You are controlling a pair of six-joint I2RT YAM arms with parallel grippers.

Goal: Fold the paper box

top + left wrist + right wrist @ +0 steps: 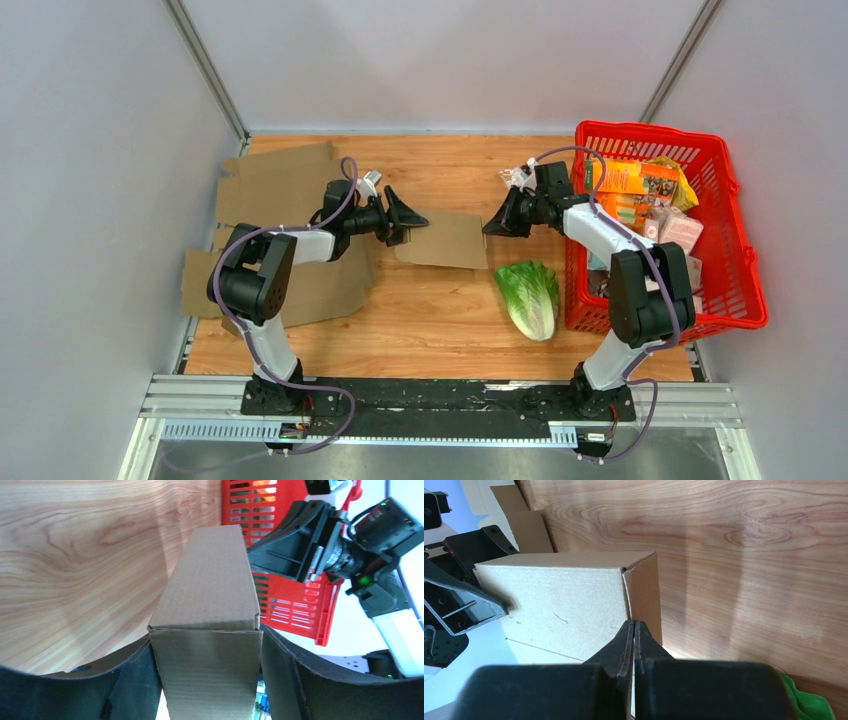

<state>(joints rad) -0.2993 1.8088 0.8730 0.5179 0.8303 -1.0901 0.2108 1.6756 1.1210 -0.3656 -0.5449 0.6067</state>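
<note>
The paper box (440, 240) is a brown cardboard carton at the middle of the wooden table, between my two arms. My left gripper (405, 222) holds its left end. In the left wrist view the box (210, 595) fills the gap between the wide-set black fingers (280, 675), which press on both its sides. My right gripper (492, 228) is shut with nothing between its fingers. In the right wrist view its tip (634, 625) touches the seam of the box's (559, 605) end flap. The left wrist camera also catches that right gripper (295, 550) at the box's far end.
Flat cardboard sheets (280, 185) lie at the left under and behind the left arm. A green cabbage (530, 298) lies just right of the box. A red basket (740, 250) with several packaged groceries stands at the right edge, close to the right arm.
</note>
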